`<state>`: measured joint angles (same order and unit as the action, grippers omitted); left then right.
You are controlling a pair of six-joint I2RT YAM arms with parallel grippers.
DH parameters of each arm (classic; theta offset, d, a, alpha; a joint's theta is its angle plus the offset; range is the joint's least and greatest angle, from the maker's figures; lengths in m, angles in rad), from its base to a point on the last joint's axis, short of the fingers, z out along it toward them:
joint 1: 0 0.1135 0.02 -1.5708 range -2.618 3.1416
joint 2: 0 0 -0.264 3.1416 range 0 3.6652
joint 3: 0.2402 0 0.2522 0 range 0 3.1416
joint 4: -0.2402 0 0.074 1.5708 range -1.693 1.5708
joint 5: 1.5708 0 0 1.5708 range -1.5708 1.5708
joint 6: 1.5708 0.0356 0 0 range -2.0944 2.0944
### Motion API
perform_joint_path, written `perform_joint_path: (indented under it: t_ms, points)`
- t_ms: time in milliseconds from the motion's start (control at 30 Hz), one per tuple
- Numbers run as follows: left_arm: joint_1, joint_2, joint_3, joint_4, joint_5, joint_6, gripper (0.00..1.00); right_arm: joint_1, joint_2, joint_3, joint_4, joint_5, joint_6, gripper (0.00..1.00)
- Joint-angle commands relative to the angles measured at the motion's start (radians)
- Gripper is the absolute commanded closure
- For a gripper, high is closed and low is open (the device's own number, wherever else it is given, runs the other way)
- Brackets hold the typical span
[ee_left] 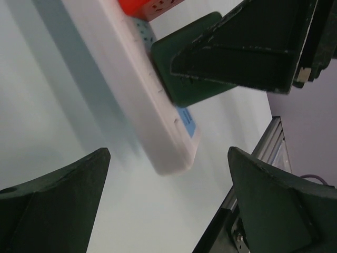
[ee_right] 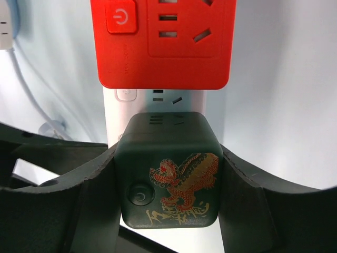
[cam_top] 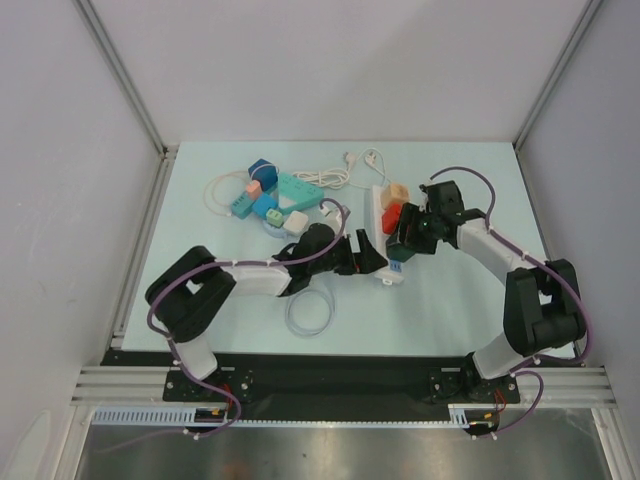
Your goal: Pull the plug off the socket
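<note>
A white power strip [cam_top: 381,205] lies mid-table, running front to back. A dark green cube plug [cam_top: 401,246] with a dragon print sits on its face, near end, just below a red cube plug [cam_top: 391,216]. My right gripper [cam_top: 408,240] is shut on the green plug [ee_right: 168,168], one finger [ee_right: 89,195] pressed on each side; the red plug [ee_right: 163,42] and the strip [ee_right: 158,97] are behind it. My left gripper [cam_top: 372,263] is open and empty at the strip's near end [ee_left: 158,126], jaws wide on either side, not touching it [ee_left: 167,153]. The green plug [ee_left: 195,74] rests against the strip.
A peach cube plug [cam_top: 398,191] sits on the strip's far end. A teal power strip [cam_top: 298,189], blue [cam_top: 262,170] and white [cam_top: 296,222] cubes and white cables [cam_top: 335,177] cluster at the back left. A white cable loop [cam_top: 308,313] lies under my left arm.
</note>
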<state>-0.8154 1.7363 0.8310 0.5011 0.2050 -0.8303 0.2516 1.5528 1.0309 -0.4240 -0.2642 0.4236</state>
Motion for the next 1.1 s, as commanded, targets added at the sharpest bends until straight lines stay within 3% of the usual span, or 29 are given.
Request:
perform_joint_path:
  t_ms: [0,167,367,467,500,600,933,1067]
  points:
    - [-0.024,0.051,0.112,-0.027,0.01,0.003,0.02,-0.014,-0.079,0.003,0.134,-0.104,0.059,1.0]
    - [-0.041,0.126,0.164,-0.067,0.019,0.003,0.1,-0.044,-0.085,-0.015,0.16,-0.142,0.081,1.0]
    - [-0.05,0.183,0.21,-0.085,0.037,-0.003,0.3,-0.066,-0.089,-0.022,0.171,-0.153,0.103,1.0]
    - [-0.051,0.2,0.221,-0.088,0.027,-0.001,0.53,-0.068,-0.097,-0.026,0.18,-0.148,0.101,1.0]
    - [-0.051,0.207,0.23,-0.093,0.022,0.0,0.69,-0.068,-0.103,-0.028,0.18,-0.142,0.099,1.0]
    - [-0.05,0.213,0.237,-0.122,-0.028,0.005,1.0,-0.068,-0.117,-0.029,0.172,-0.113,0.077,1.0]
    - [-0.024,0.194,0.183,-0.15,-0.099,-0.069,1.0,-0.124,-0.24,-0.052,0.131,-0.052,0.008,1.0]
    - [-0.019,0.187,0.168,-0.122,-0.081,-0.082,1.0,-0.11,-0.247,-0.048,0.08,0.098,-0.091,1.0]
